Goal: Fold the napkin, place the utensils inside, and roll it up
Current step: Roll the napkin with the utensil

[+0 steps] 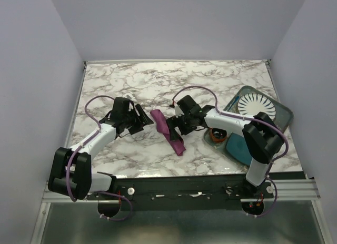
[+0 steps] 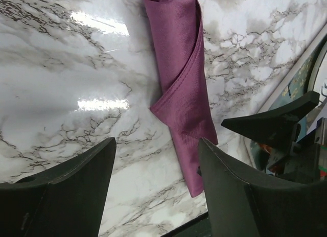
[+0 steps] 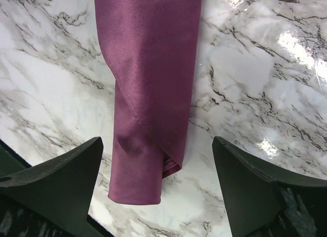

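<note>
One plum-purple napkin point(image 1: 168, 132), rolled into a slim diagonal bundle, lies mid-table point(image 1: 158, 86) between two grippers. Left gripper point(image 2: 157, 141): fingers apart, holding nothing. Right gripper point(image 3: 158, 142): fingers wide apart, cloth untouched. One plate point(image 1: 255, 104), one cup point(image 1: 217, 133), one tray point(image 1: 284, 115) at right edge. Roll's near end is close to the front edge.

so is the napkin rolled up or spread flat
rolled up: the napkin lies as a narrow bundle on the table, a diagonal wrap edge crossing it
</note>
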